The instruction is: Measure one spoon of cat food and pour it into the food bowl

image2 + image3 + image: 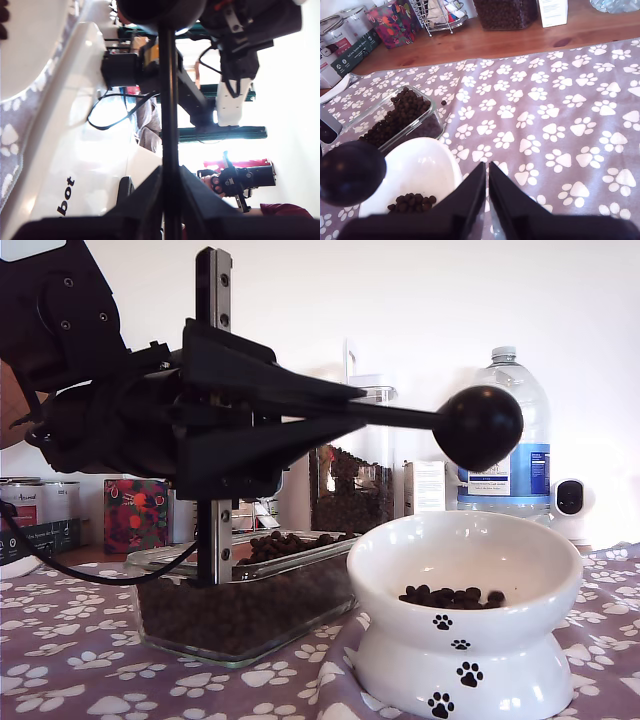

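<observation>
My first gripper [340,415] pinches the long thin handle of the black scoop [478,427], jaws pressed onto it from either side, so the ball-like cup sits out at the end of a long lever, right of centre in the exterior view and above the far rim of the white paw-print food bowl [465,640]. Holding the handle roughly level that far back keeps the bulky gripper body clear of the bowl while only the cup hangs over it. A small heap of kibble [452,596] already lies in the bowl's hollow, which suggests the spoonful has been tipped out; I cannot see into the cup (its opening is turned away from every camera), so whether any pellets remain is uncertain.

The clear glass dish [240,615], full of the same brown kibble, stands just beside the bowl at lower left of the exterior view, close enough for a short swing from scooping to pouring. My second gripper [486,200] holds nothing, its jaws nearly together with a thin gap between them, looking down on the paw-print cloth [560,125] beside the bowl, likely parked out of the way
</observation>
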